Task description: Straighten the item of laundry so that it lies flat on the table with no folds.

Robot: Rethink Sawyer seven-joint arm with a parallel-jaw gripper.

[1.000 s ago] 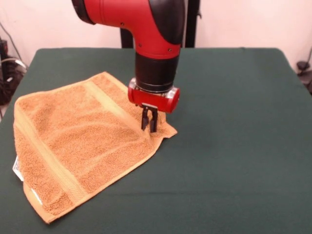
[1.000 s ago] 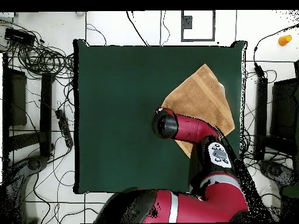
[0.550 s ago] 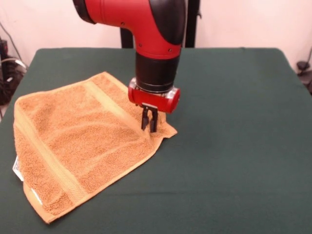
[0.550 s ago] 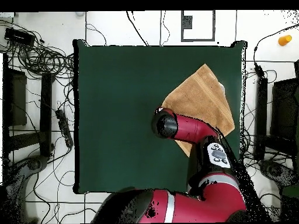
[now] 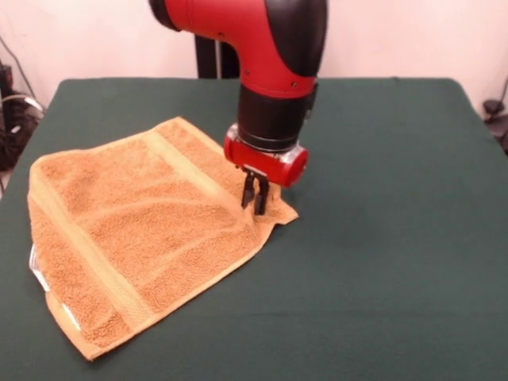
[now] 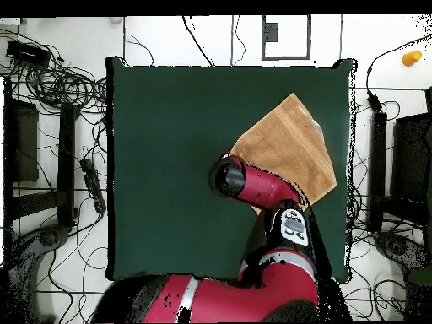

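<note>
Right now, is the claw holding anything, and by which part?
The claw is shut on the orange hand towel, pinching it by the corner nearest the middle of the green table.

Dark green table (image 5: 397, 198) bearing one golden-orange towel (image 5: 135, 230), spread toward one side edge with shallow ripples; a small white tag (image 5: 33, 262) shows at its outer edge.

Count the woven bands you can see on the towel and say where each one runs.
2. On the towel, one woven band runs along the edge leading to the gripper; the other band runs along the opposite edge, by the table's side.
</note>
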